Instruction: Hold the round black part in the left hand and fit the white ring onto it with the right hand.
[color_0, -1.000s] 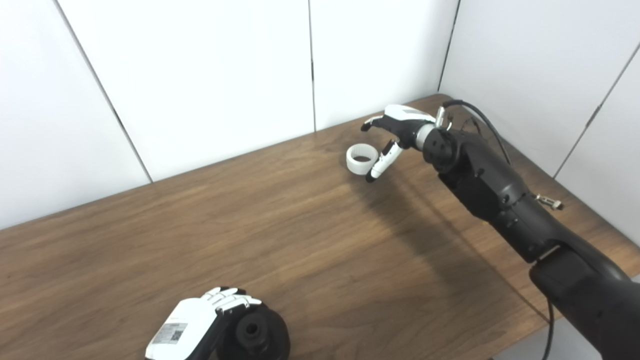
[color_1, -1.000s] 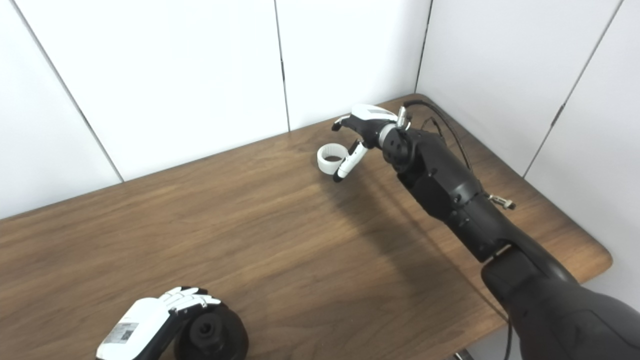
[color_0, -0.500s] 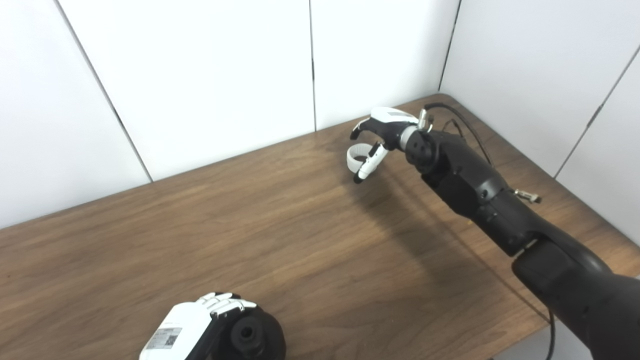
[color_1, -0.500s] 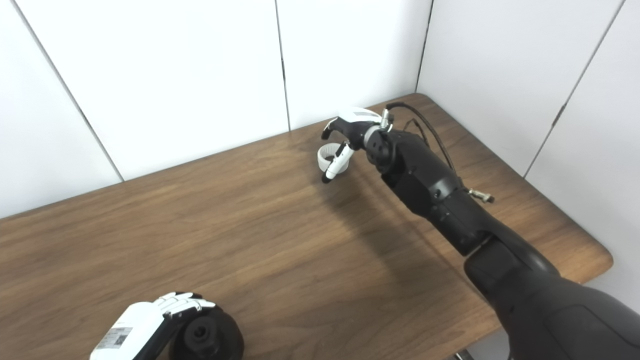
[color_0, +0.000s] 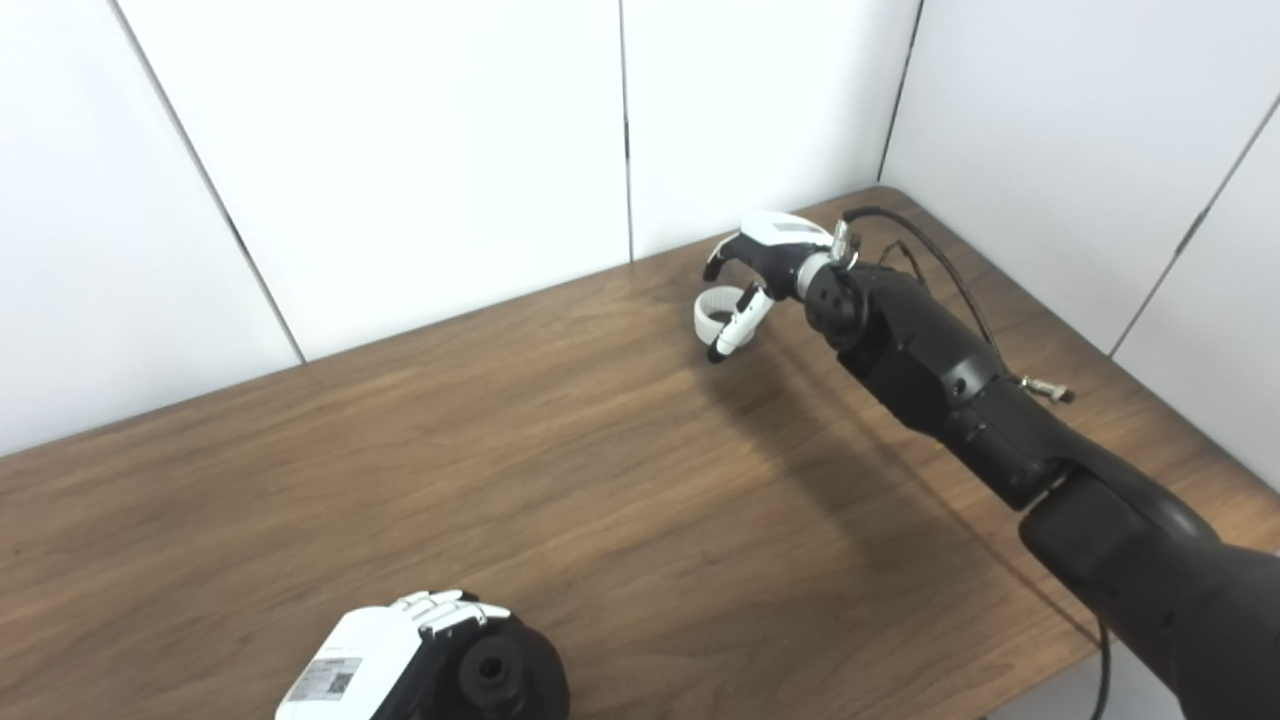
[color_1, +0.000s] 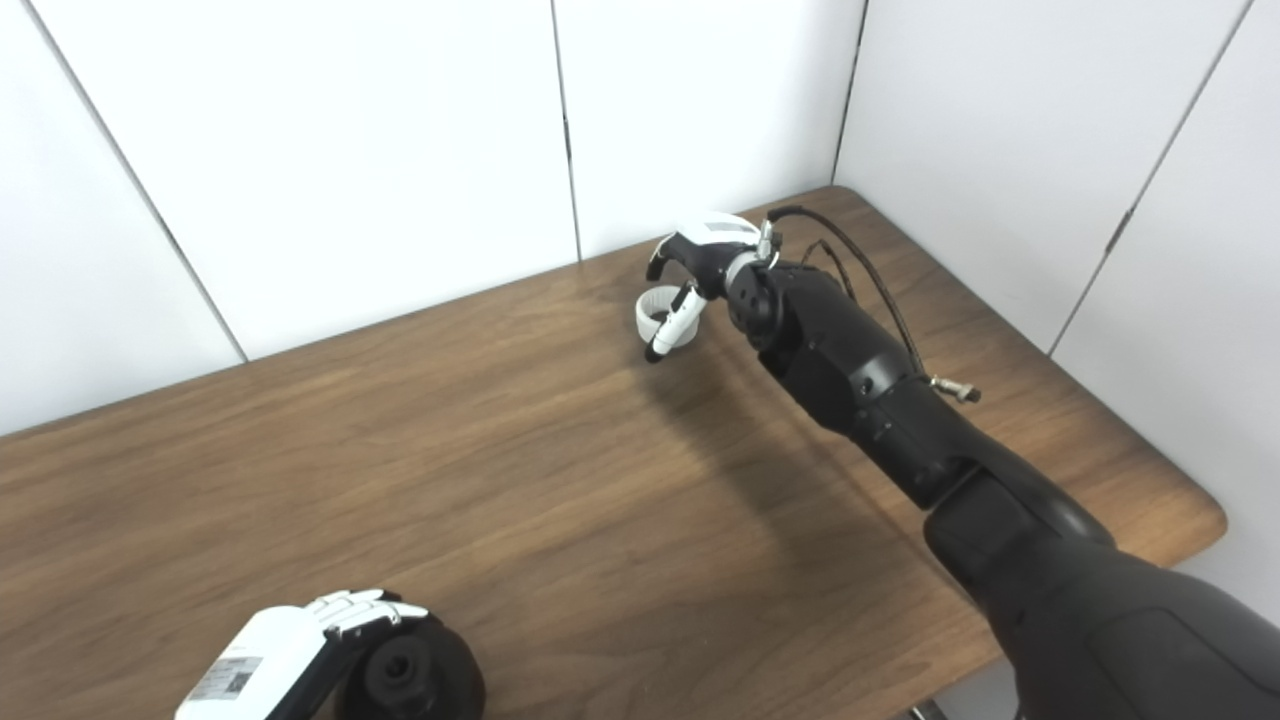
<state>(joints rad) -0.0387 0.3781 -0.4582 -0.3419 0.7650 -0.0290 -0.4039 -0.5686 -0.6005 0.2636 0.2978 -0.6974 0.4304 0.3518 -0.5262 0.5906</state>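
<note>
The right hand (color_0: 765, 262), in the upper right of the frame near the back wall (color_0: 400, 150), has slid left since a second ago and now arches over the white ring (color_0: 712, 317): its fingers (color_0: 722, 259) curl down past the far side and its thumb (color_0: 733, 330) hangs in front of the near side, where a second ago the ring sat clear to the left of the thumb. The fingers remain apart, and whether they actually touch or pinch the ring cannot be told; the ring rests on the table (color_0: 620, 520) in the same spot as before. The black forearm (color_0: 950, 380) runs from the hand down to the lower right corner, with a cable (color_0: 940, 255) looping off its wrist. Nothing lies between the two hands but bare brown wood. At the bottom left edge, the left hand (color_1: 290, 655) lies against the round black part (color_1: 410, 680), its fingers wrapped over the top rim, gripping it much as before, a touch lower in the frame. The part has a hole in its middle, with nothing fitted on it.
</note>
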